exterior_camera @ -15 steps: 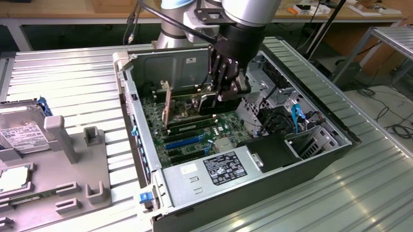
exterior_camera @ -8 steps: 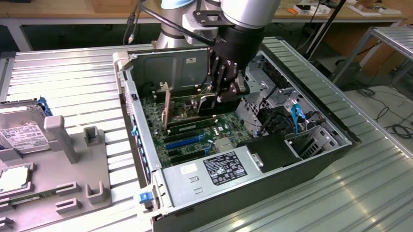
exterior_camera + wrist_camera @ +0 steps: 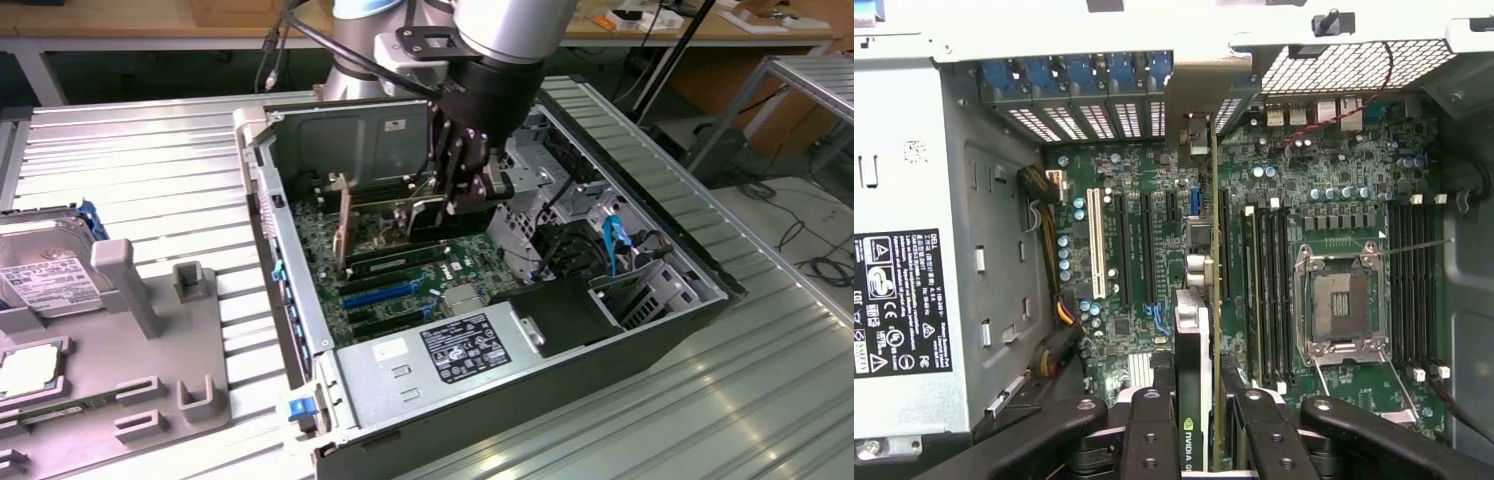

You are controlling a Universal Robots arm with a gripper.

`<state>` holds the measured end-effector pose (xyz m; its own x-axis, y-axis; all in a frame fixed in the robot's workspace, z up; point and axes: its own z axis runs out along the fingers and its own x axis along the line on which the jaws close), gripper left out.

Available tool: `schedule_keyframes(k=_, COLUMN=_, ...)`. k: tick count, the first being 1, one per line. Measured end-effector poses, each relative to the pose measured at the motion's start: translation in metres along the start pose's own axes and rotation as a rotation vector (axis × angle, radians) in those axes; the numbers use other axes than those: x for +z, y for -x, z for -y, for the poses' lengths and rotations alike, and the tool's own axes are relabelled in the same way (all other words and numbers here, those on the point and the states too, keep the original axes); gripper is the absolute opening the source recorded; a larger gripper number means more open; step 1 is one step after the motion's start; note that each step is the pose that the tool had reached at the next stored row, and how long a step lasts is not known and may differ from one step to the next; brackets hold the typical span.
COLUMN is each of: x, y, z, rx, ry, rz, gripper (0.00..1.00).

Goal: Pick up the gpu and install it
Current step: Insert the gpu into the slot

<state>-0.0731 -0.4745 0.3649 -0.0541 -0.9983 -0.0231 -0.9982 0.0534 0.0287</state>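
The gpu (image 3: 380,225) stands on edge inside the open computer case (image 3: 260,200), just above the green motherboard (image 3: 400,290). Its metal bracket (image 3: 342,225) points toward the case's rear wall at the exterior view's left. My gripper (image 3: 461,200) reaches down into the case and is opening around the card's other end. In the wrist view I look down the gpu (image 3: 1199,330) edge-on, with a black finger (image 3: 1149,430) on one side and its mate on the other, my gripper (image 3: 1202,435) letting go of it. The bracket (image 3: 1199,100) sits at the rear slot openings. Whether the card is seated in a slot, I cannot tell.
A silver power supply (image 3: 454,350) fills the case's near end. An open CPU socket (image 3: 1341,305) and memory slots (image 3: 1264,290) lie beside the card. A drive cage (image 3: 641,290) and blue cable (image 3: 614,240) are at the exterior view's right. A grey fixture (image 3: 147,330) holds a hard drive (image 3: 40,270).
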Motion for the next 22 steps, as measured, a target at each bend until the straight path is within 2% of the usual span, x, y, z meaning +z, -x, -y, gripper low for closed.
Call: schedule_keyframes(k=22, x=0.0081, y=-0.0003, z=-0.0023, rx=0.000, ry=-0.0035, rz=0.0002, gripper=0.27)
